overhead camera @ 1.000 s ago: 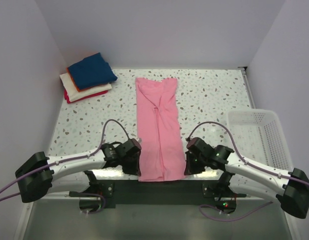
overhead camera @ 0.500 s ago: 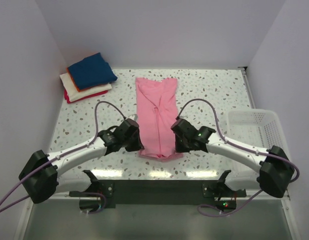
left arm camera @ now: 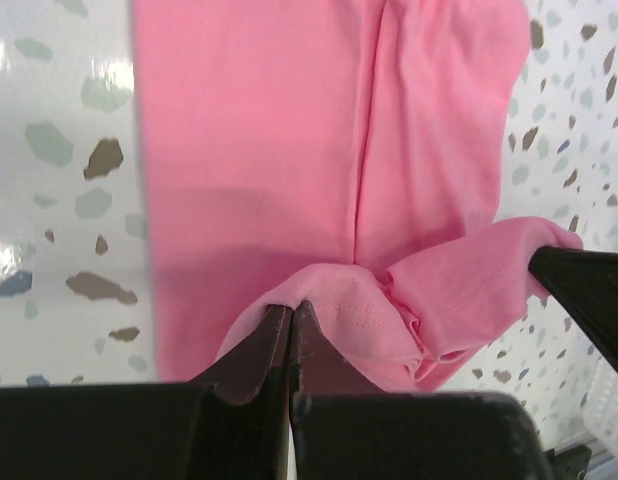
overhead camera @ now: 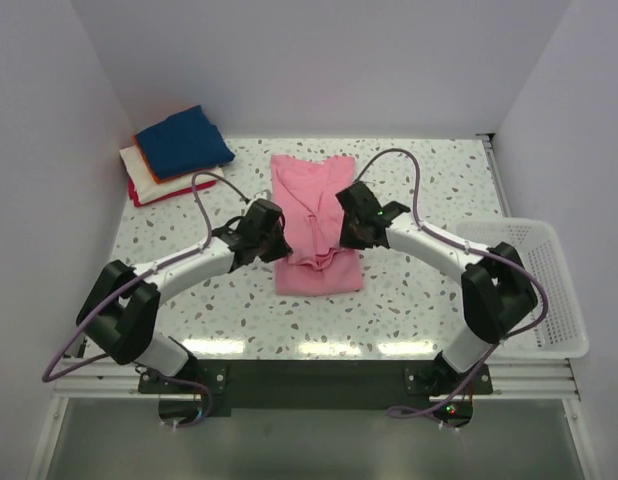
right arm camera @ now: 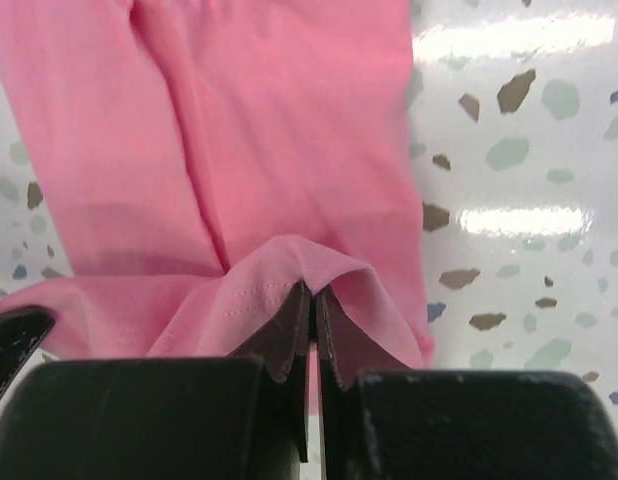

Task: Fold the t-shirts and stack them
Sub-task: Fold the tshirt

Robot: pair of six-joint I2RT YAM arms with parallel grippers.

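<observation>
The pink t-shirt [overhead camera: 314,220] lies lengthwise in the middle of the speckled table, its near end doubled back over itself. My left gripper [overhead camera: 277,243] is shut on the hem's left corner [left arm camera: 319,300]. My right gripper [overhead camera: 341,232] is shut on the hem's right corner [right arm camera: 289,265]. Both hold the hem lifted above the shirt's middle. A stack of folded shirts [overhead camera: 177,152], navy on top of orange, white and red, sits at the back left.
A white mesh basket [overhead camera: 529,280] stands at the table's right edge. Purple cables loop above both arms. White walls close in the back and sides.
Both grippers have carried the pink shirt's near hem from the table's front edge toward the back, doubling the lower part of the shirt over itself. The arms are now stretched farther out.
</observation>
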